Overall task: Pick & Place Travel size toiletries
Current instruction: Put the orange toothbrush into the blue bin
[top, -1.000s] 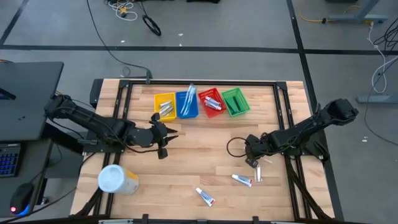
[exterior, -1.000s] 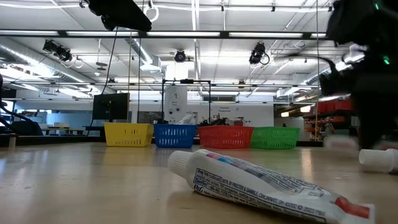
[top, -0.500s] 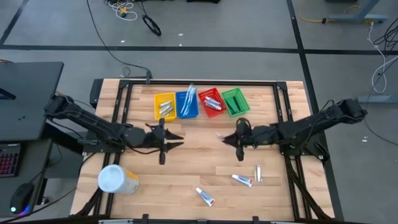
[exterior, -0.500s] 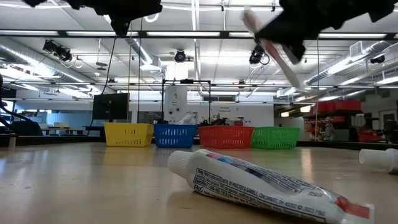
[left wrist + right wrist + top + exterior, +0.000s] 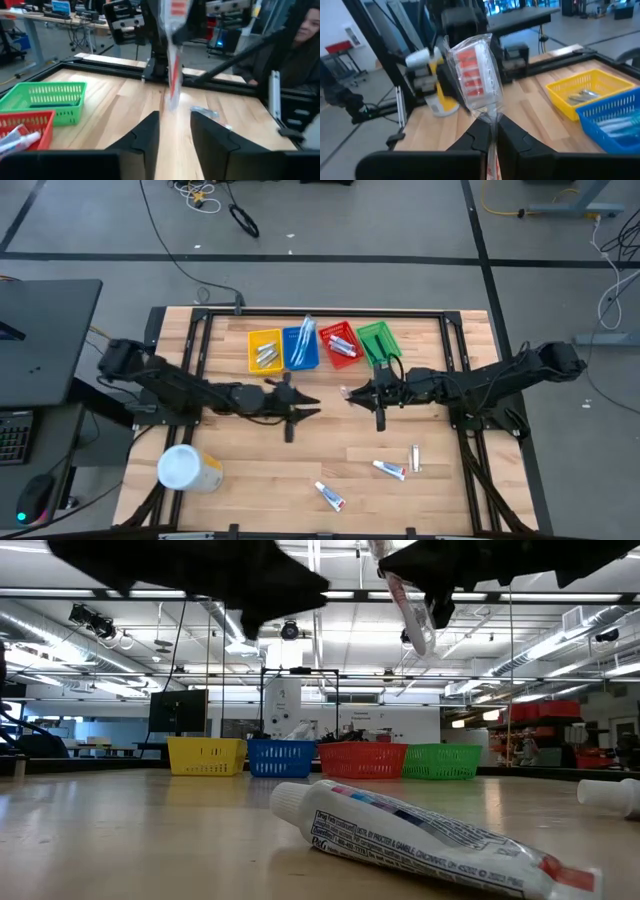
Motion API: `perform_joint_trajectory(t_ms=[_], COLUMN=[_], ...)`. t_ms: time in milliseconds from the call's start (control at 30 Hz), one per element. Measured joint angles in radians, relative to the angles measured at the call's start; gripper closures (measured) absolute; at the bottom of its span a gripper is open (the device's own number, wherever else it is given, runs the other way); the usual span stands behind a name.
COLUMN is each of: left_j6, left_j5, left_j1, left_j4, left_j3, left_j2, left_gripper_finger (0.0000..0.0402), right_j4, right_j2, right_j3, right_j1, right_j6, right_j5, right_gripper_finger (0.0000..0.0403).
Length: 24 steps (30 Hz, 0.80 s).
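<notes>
The wooden table (image 5: 320, 445) carries four coloured baskets (image 5: 322, 346), a white-and-yellow container (image 5: 188, 469) and three small toiletries (image 5: 388, 470).

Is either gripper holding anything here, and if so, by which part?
The right gripper pinches a clear-wrapped toothbrush by its middle, lifted over the table. The left gripper holds nothing.

Four baskets (image 5: 322, 345); three loose toiletries (image 5: 390, 469); one container (image 5: 187, 469).
</notes>
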Motion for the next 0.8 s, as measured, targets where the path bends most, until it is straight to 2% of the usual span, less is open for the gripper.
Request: perform_joint_trajectory(t_ms=[200, 467, 633, 800], left_j6=[-0.004, 0.001, 0.018, 0.028], left_j5=[0.064, 0.107, 0.128, 0.129], left_j1=[0.044, 0.081, 0.103, 0.119], left_j4=[0.010, -0.010, -0.017, -0.017], left_j3=[0.169, 0.287, 0.322, 0.332], left_j2=[0.164, 0.248, 0.268, 0.272], left_gripper_finger=[0.0224, 0.0157, 0.0153, 0.0189], right_j4=[0.020, 0.026, 0.067, 0.108], right_j2=[0.004, 0.004, 0.004, 0.004], right_j3=[0.000, 0.000, 0.000, 0.000], right_j1=[-0.018, -0.024, -0.024, -0.027], right_j6=[-0.015, -0.049, -0.089, -0.108], right_j5=[0.000, 0.001, 0.008, 0.009], right_gripper_finger=[0.0383, 0.0383, 0.0383, 0.0383])
